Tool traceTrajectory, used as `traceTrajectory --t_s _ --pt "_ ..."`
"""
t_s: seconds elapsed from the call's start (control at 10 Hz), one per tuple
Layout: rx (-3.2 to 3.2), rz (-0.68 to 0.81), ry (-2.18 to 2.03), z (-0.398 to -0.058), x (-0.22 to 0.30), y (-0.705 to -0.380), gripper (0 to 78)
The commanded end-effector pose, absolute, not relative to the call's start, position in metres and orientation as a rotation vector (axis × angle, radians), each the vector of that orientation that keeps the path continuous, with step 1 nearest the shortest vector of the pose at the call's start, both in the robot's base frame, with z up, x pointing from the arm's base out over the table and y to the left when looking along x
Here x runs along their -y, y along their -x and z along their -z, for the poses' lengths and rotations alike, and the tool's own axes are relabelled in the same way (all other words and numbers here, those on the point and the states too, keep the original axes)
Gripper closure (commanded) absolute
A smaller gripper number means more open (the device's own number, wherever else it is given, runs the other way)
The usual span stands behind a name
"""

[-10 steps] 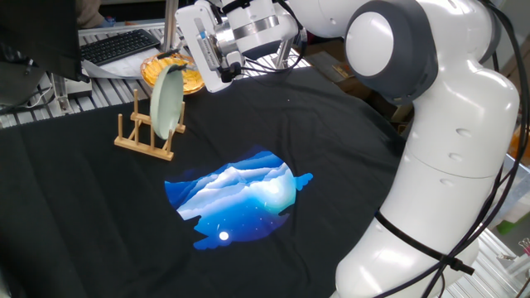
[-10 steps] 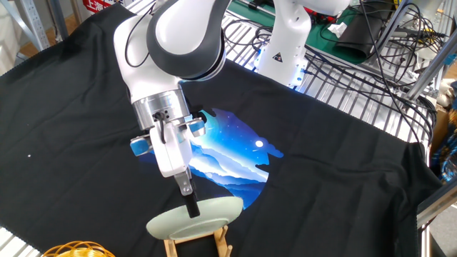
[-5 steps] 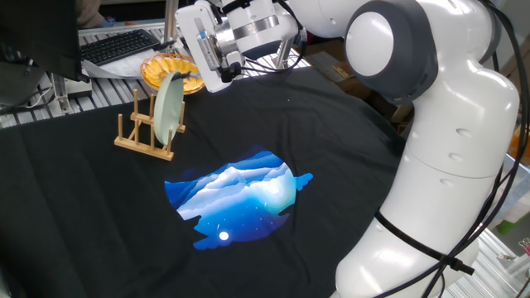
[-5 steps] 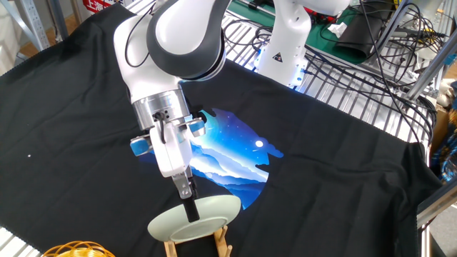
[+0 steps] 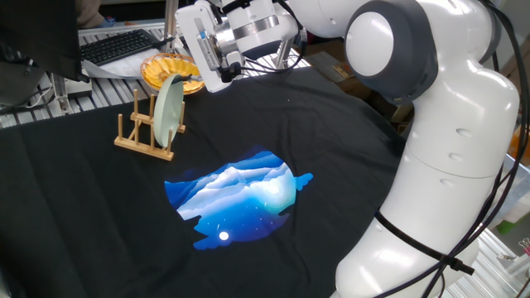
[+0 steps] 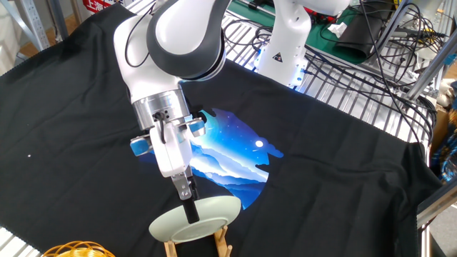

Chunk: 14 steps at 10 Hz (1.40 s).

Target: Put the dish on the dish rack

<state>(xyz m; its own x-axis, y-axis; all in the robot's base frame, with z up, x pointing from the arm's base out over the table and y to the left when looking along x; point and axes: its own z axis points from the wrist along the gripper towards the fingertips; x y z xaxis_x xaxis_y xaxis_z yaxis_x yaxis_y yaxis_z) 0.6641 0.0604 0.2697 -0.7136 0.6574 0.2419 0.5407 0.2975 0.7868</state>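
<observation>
The pale mint-green dish (image 5: 168, 111) stands on edge in the small light-wood dish rack (image 5: 142, 141), leaning between its upright pegs. In the other fixed view the dish (image 6: 194, 220) shows as a tilted oval over the rack (image 6: 197, 247). My gripper (image 5: 187, 77) hovers at the dish's top rim, a dark fingertip on each side of it. The gripper (image 6: 188, 205) looks almost fully open, and the rack carries the dish.
An orange-yellow fluted dish (image 5: 166, 68) sits just behind the rack, and shows again as the fluted dish (image 6: 71, 250) at the bottom edge. A black cloth with a blue print (image 5: 240, 197) covers the table. A keyboard (image 5: 116, 45) lies at the back left.
The dish has tipped from its earlier pose and now leans on the rack pegs, while the arm has stayed in place. The fingers seem to have eased off the rim.
</observation>
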Motion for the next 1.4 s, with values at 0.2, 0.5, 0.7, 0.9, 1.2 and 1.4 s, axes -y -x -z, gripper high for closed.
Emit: traceTrajectory --t_s 0.2,0.5,0.7,0.9,1.2,1.4 --pt "-2.624 -0.935 -1.124 -0.297 -0.059 -0.655 0.1" --pt "-2.626 -0.840 -1.076 -0.297 -0.060 -0.654 0.1" --pt "-2.652 -0.754 -1.063 -0.297 -0.060 -0.653 0.1" --pt "-2.728 -0.604 -1.015 -0.296 -0.061 -0.651 0.1" --pt "-2.872 -0.402 -0.894 -0.300 -0.061 -0.646 0.1" --pt "-2.950 -0.321 -0.819 -0.304 -0.061 -0.641 0.1"
